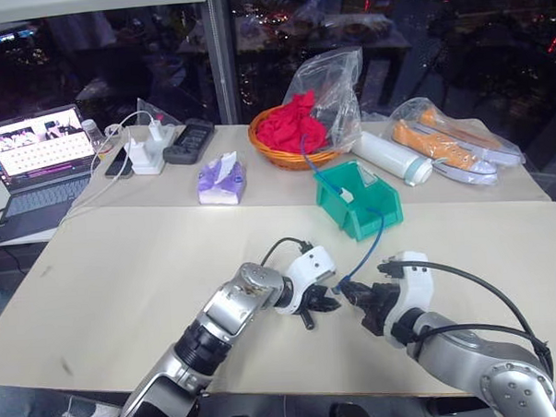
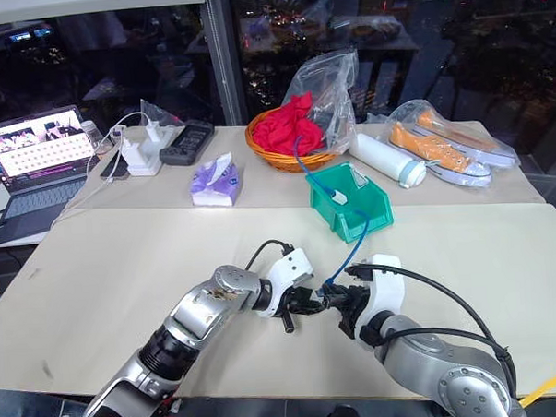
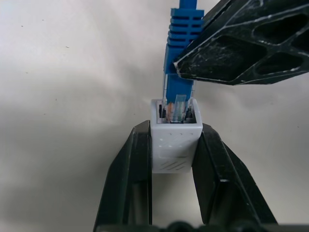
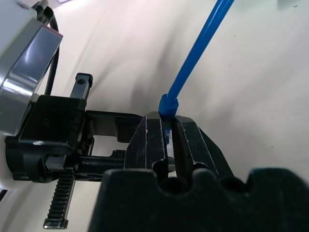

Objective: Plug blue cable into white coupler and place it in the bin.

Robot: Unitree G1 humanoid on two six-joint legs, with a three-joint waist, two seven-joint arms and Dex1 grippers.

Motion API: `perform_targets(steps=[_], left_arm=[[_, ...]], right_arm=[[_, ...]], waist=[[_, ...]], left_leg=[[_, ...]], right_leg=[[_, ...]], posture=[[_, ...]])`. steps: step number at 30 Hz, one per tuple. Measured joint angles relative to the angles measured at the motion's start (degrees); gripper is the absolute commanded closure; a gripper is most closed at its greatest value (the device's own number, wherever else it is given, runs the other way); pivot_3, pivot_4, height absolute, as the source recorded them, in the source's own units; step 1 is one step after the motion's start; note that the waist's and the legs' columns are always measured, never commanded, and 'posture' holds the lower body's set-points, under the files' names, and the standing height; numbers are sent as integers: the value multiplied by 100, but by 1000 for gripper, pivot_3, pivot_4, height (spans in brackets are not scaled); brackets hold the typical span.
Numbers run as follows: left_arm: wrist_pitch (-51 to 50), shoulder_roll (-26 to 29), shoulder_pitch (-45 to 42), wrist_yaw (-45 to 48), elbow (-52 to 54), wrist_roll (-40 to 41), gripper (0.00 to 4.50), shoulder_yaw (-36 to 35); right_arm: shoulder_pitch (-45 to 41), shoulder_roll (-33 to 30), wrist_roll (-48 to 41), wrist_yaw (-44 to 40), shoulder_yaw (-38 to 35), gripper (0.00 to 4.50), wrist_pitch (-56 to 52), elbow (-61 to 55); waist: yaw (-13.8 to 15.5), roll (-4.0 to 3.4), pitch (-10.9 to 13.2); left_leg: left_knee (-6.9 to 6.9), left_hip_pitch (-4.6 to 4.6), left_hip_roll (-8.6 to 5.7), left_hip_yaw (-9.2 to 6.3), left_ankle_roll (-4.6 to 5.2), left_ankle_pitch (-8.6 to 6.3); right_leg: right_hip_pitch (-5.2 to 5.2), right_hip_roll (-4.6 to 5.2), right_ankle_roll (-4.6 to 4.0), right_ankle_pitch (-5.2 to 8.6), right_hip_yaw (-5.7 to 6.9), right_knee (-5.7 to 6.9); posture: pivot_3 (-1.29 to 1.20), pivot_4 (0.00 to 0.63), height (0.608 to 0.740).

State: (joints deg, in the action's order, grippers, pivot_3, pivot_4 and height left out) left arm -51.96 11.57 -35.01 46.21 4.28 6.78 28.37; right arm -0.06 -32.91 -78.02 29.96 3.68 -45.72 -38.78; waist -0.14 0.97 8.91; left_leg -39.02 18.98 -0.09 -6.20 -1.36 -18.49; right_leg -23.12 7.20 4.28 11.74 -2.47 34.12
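Note:
My left gripper (image 3: 175, 130) is shut on the white coupler (image 3: 176, 145), a small white block with its socket facing away from the fingers. The clear plug of the blue cable (image 3: 181, 29) sits in that socket. My right gripper (image 4: 167, 121) is shut on the cable's blue boot just behind the plug. Both grippers meet tip to tip over the near middle of the table, the left gripper (image 1: 319, 304) beside the right gripper (image 1: 358, 297). From there the cable (image 1: 374, 246) rises over the front edge of the teal bin (image 1: 375, 218), which stands just beyond.
Behind the bin are an orange wicker basket (image 1: 280, 155) with red cloth, a plastic bag, a white cylinder (image 1: 391, 157) and bagged shoes (image 1: 451, 145). A tissue pack (image 1: 221, 179), white chargers (image 1: 146, 151), a black device (image 1: 190, 140) and a laptop (image 1: 36, 164) lie far left.

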Motion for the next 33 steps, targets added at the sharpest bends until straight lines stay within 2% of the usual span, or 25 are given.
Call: perform_targets(steps=[10, 14, 15, 33], left_arm=[[-284, -42, 166, -267, 198, 57, 3852, -13], [-381, -73, 186, -372, 195, 58, 3852, -11], [-398, -79, 192, -398, 195, 60, 3852, -11], [-406, -219, 187, -626, -38, 27, 3852, -29]], right_arm=[[107, -2, 265, -464, 26, 4500, -3, 121], [56, 33, 548, -725, 102, 4500, -90, 208], [56, 64, 601, -770, 102, 4500, -102, 231], [-121, 228, 1468, -1896, 73, 4500, -387, 689]], waist=[[-27, 6, -84], [-50, 9, -88], [-54, 11, -92], [-60, 45, -186]], left_leg=[[12, -23, 0, 0, 9, -5], [27, -64, 0, 0, 26, -17], [28, -72, 1, 0, 33, -21], [28, -85, 2, -2, 29, -19]], right_leg=[[15, 0, 3, 8, 0, -4], [85, 0, 8, 37, 0, -6], [91, 0, 35, 62, 0, -5], [104, -2, 48, 68, -2, -3]], posture=[[0, 150, 740], [0, 150, 740], [0, 150, 740], [0, 150, 740]])
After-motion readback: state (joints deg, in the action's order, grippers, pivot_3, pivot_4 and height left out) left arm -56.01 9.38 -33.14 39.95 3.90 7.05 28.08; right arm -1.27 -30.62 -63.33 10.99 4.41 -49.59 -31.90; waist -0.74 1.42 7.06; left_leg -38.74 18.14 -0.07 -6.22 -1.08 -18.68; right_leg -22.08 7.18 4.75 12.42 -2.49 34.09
